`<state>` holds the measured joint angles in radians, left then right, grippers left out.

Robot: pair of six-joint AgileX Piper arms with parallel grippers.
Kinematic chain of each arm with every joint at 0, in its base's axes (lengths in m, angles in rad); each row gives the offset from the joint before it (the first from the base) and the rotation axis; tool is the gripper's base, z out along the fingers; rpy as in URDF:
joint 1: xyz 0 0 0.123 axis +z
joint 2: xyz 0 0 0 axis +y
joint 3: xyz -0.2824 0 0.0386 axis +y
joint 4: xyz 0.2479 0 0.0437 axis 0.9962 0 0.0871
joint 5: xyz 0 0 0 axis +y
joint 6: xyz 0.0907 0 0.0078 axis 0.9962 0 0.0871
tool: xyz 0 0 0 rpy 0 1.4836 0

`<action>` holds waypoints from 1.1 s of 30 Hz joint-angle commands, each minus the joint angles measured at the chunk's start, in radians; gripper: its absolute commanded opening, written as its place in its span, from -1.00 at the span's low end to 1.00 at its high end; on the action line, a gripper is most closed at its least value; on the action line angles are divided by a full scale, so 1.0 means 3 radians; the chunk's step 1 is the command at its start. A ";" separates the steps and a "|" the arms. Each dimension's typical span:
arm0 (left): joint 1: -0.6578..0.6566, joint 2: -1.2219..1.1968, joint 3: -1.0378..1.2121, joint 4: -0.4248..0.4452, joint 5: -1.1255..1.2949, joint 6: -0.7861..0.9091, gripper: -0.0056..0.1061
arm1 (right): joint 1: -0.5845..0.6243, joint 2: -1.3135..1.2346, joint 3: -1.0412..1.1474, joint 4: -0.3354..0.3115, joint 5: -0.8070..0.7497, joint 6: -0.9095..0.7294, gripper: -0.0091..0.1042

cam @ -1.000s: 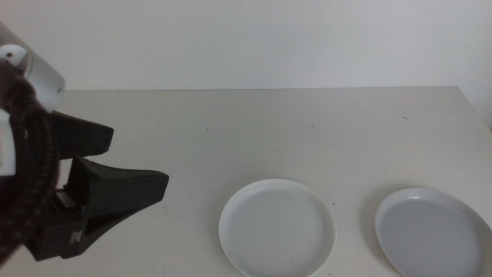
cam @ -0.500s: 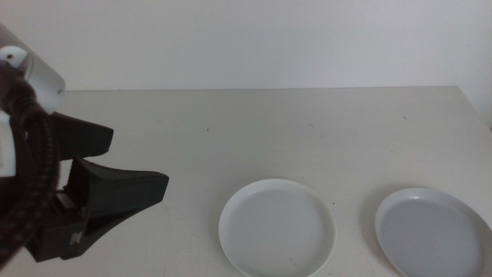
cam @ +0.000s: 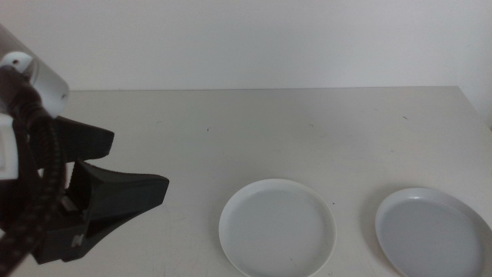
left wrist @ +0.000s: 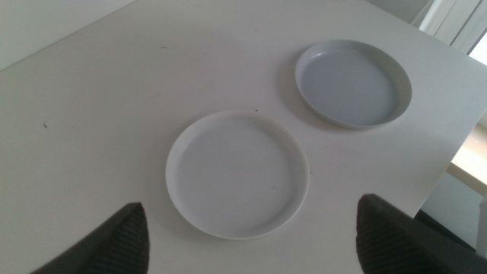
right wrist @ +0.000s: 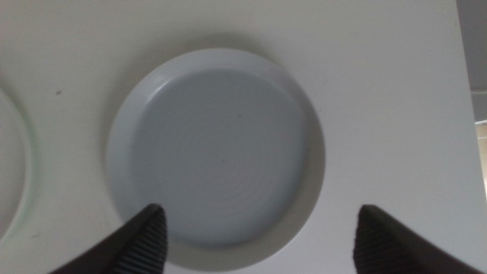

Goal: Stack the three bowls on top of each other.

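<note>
At the lower right of the middle view, the grey-blue bowl [cam: 434, 231] lies directly beneath the right end effector [right wrist: 259, 228], released and empty, nearer than the left end effector [cam: 138, 165], also released.

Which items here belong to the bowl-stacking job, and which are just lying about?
Job items:
- white bowl, empty, on the table
- grey-blue bowl, beside it, apart
- left gripper, open, above the table
- right gripper, open, above the grey-blue bowl
- third bowl: not in view

Lying about:
- nothing; only the table
</note>
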<state>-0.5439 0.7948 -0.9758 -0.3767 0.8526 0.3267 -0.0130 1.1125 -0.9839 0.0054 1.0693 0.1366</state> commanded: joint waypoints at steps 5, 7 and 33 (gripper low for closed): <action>-0.0012 -0.0019 -0.0089 -0.0081 -0.0184 -0.0037 0.98 | -0.0392 0.0276 0.0211 0.0002 -0.0580 -0.0287 0.51; -0.0012 -0.0019 -0.0089 -0.0081 -0.0184 -0.0037 0.98 | -0.0486 0.0400 0.0271 0.0078 -0.0713 -0.0372 0.51; -0.0012 -0.0019 -0.0089 -0.0081 -0.0184 -0.0037 0.98 | -0.0744 0.1861 0.0328 0.0205 -0.1388 -0.0488 -0.29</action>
<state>-0.5439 0.7948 -0.9758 -0.3767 0.8526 0.3267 -0.2274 1.7046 -0.8659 0.0819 0.6708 -0.0114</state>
